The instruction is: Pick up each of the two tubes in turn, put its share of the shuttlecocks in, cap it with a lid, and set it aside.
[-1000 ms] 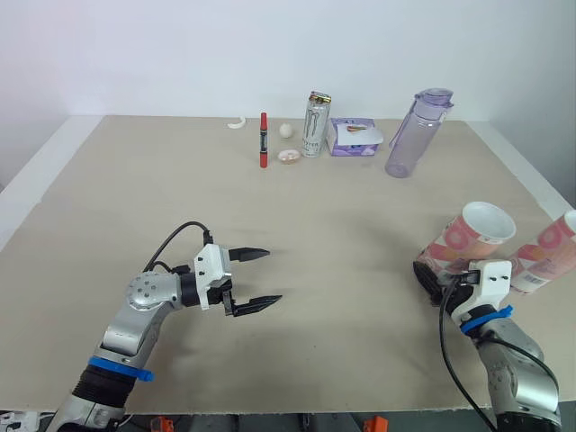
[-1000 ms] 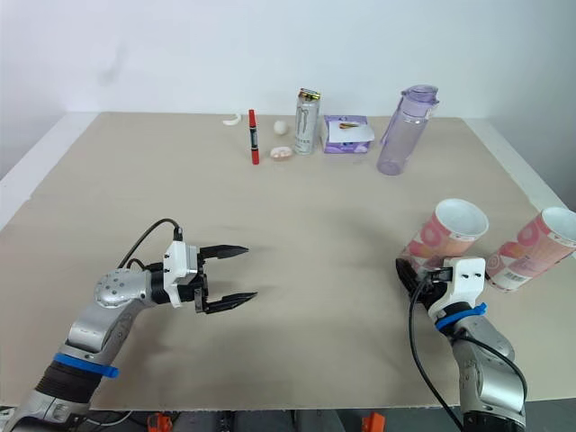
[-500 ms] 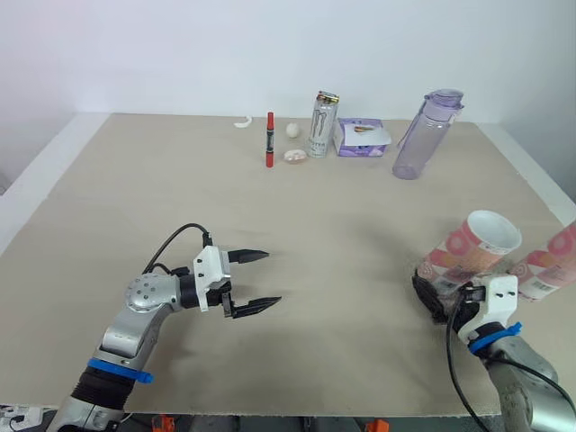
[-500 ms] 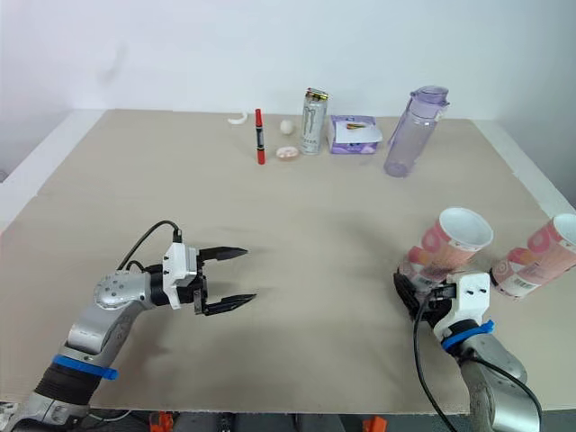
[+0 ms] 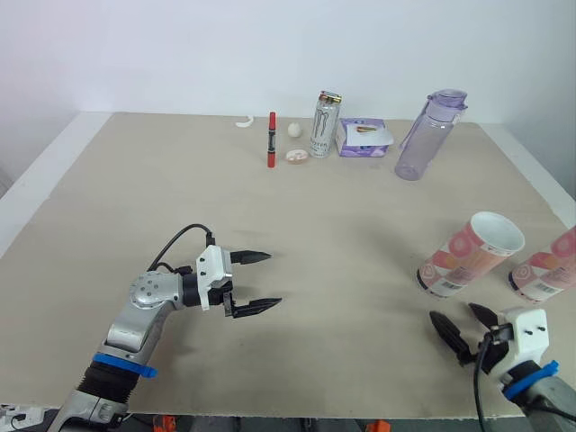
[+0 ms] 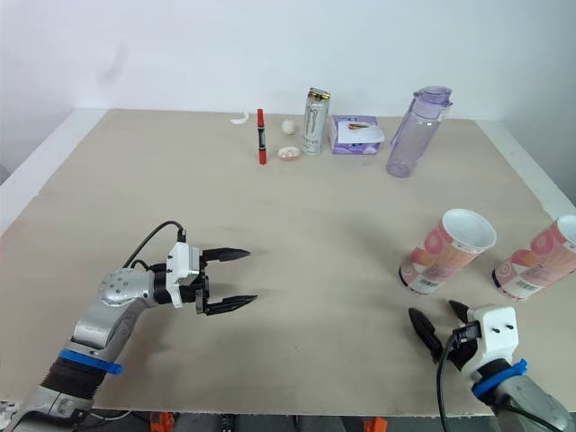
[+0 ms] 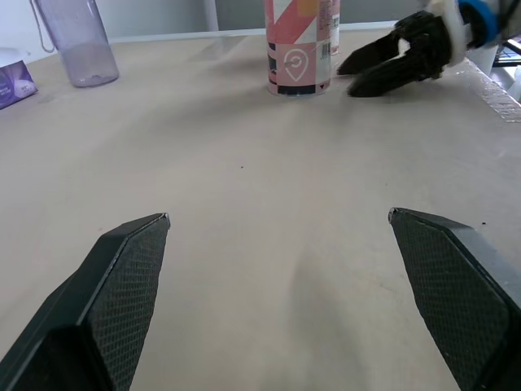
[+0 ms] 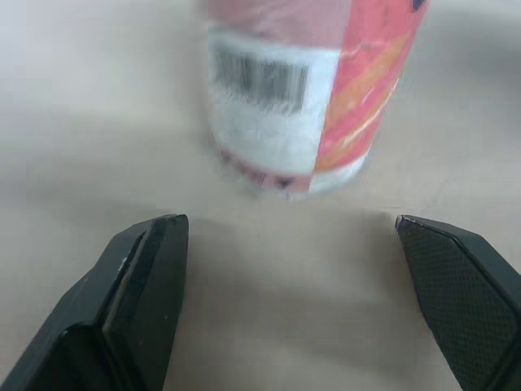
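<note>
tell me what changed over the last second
The right gripper, which was at the base of the nearer tube, drew back toward the robot and now sits open, clear of it. The left gripper stayed open over the table; the nearer tube and the second tube stayed put.

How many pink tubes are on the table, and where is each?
2. The first tube stands just beyond the right gripper; the second tube stands further right, cut off by the picture's edge.
</note>
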Motion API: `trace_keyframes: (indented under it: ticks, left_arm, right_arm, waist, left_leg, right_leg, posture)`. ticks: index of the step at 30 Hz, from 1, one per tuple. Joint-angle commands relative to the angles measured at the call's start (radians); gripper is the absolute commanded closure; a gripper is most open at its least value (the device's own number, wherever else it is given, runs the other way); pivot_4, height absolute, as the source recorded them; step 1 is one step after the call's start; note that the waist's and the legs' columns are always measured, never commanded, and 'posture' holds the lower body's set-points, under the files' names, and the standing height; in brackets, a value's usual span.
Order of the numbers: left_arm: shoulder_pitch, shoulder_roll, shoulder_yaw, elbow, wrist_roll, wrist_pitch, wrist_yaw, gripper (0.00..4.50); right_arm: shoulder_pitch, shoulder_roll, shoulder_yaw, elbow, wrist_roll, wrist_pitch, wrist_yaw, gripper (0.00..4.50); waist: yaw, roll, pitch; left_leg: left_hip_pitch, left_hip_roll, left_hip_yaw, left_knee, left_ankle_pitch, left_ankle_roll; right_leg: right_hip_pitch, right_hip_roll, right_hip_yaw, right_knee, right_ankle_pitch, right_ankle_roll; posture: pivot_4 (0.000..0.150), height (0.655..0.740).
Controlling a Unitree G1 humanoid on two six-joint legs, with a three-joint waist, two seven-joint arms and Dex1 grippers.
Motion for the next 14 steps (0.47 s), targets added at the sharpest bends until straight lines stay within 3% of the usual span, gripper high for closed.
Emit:
trace_keyframes:
  ticks: [1, 8, 14]
  left_arm:
    - [-0.009, 0.025, 0.030, -0.022, 0.002, -0.001, 0.006, 0.00]
    - [0.027, 0.081, 0.055, -0.040, 0.057, 0.020, 0.075, 0.00]
    - [0.047, 0.118, 0.089, -0.061, 0.086, 0.056, 0.144, 0.00]
  right_arm:
    - [0.044, -0.172, 0.045, -0.052, -0.028, -0.144, 0.302, 0.12]
    - [-0.277, -0.210, 0.282, -0.029, -0.012, -0.145, 0.444, 0.12]
    - [-0.499, -0.168, 0.405, 0.152, -0.054, -0.160, 0.491, 0.12]
  waist:
    - [-0.001, 0.001, 0.000]
    - [-0.012, 0.000, 0.002]
    - [0.000, -0.001, 0.003]
  left_leg:
    - [0.000, 0.000, 0.000, 0.000, 0.000, 0.000]
    - [0.003, 0.002, 0.001, 0.001, 0.000, 0.000]
    - [0.000, 0.001, 0.001, 0.002, 0.000, 0.000]
  right_leg:
    - [0.000, 0.000, 0.000, 0.000, 0.000, 0.000]
    - [0.000, 0.002, 0.000, 0.000, 0.005, -0.002]
    - [-0.001, 0.001, 0.000, 0.000, 0.003, 0.000]
  posture:
    - [0.150, 0.7400]
    - [0.150, 0.7400]
    - [0.150, 0.7400]
